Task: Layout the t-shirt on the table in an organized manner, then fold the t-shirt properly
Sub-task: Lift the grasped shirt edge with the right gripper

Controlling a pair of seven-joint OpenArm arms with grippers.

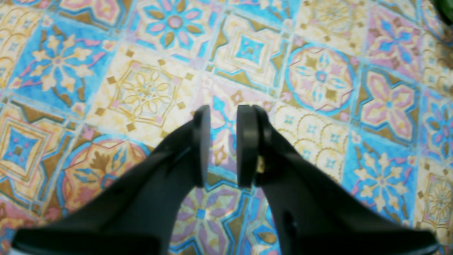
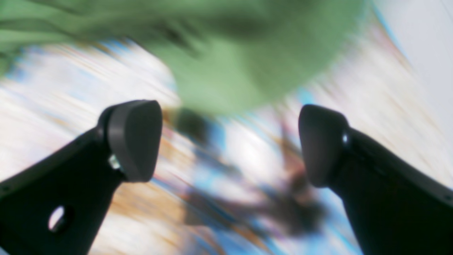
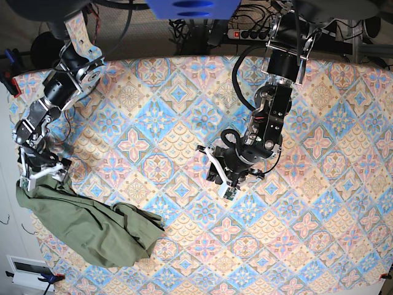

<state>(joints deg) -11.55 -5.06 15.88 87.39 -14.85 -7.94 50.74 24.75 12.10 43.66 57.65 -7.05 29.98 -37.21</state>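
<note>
Task barely begun. The t-shirt (image 3: 92, 224) lies bunched and creased in the lower left of the base view, near the corner of the table (image 3: 319, 246), one part trailing toward the left edge. No sleeve, hem or neckline spread out that I can make out. Layout not done; folding not started.

My right gripper (image 3: 43, 171) sits at the left of the base view, right at the shirt's upper end. In the right wrist view its jaws stand wide apart, with nothing between the fingertips (image 2: 134, 140). The green cloth fills the top of that frame, beyond the tips. That view is badly smeared, so I cannot tell whether a tip brushes the fabric. I judge it empty.

My left gripper (image 3: 228, 179) hangs over bare patterned cloth in the middle of the base view, well apart from the shirt. Left wrist view: jaws nearly together, a narrow gap, table pattern visible through it, nothing held.

Left to do, as I judge it:
- get hold of the shirt
- drag it toward the middle
- flatten body and sleeves
- then the folds

Risk: the shirt sits near the table edge and may slip off if pulled the wrong way.
</note>
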